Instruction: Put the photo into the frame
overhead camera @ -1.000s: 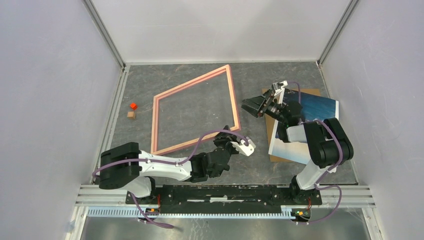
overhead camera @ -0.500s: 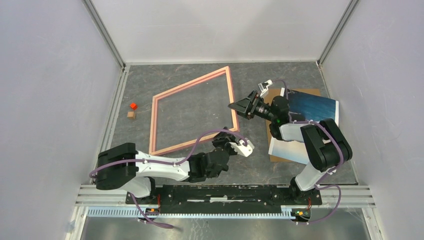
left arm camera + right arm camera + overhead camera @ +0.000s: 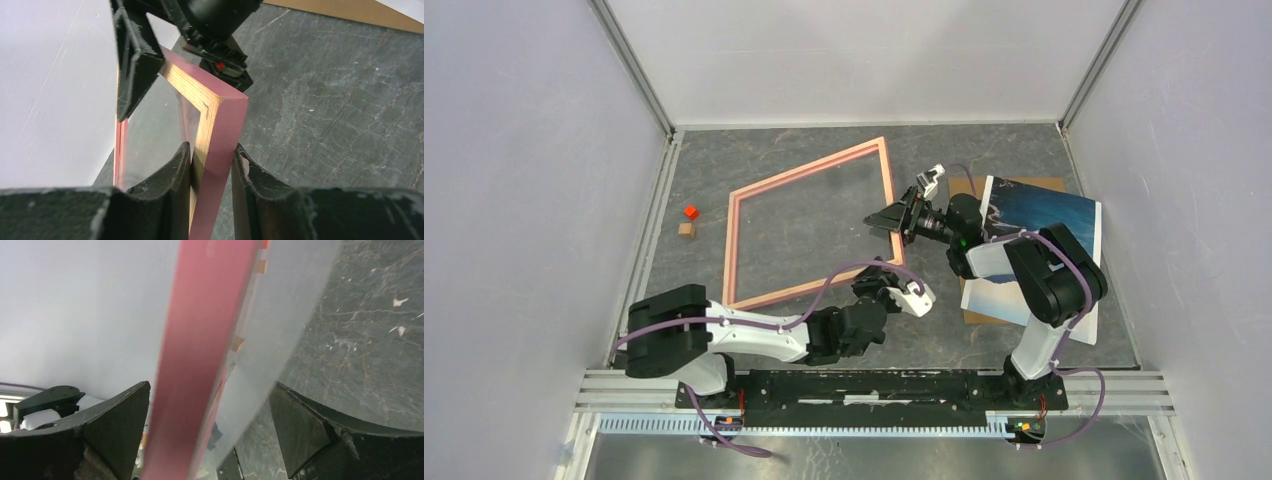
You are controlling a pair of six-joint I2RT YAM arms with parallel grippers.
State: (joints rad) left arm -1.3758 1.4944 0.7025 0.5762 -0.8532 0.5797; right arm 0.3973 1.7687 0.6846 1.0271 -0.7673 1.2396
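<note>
The salmon-pink frame (image 3: 808, 166) is held up off the table at its right side, with a clear pane in it. My left gripper (image 3: 886, 272) is shut on its near right corner; in the left wrist view the rail (image 3: 220, 130) sits pinched between both fingers of that gripper (image 3: 212, 160). My right gripper (image 3: 876, 220) is open and straddles the frame's right rail (image 3: 200, 340), with both fingers clear of it in the right wrist view (image 3: 210, 400). The photo (image 3: 1044, 215), dark cliffs and blue water, lies at the right, partly under the right arm.
A brown backing board (image 3: 969, 300) lies under the photo. A small red cube (image 3: 690, 212) and a tan cube (image 3: 686, 230) sit left of the frame. White walls close in the table on three sides.
My right gripper has swung left, from over the photo's edge to the frame's right rail, and stays open. The left gripper keeps its hold on the corner.
</note>
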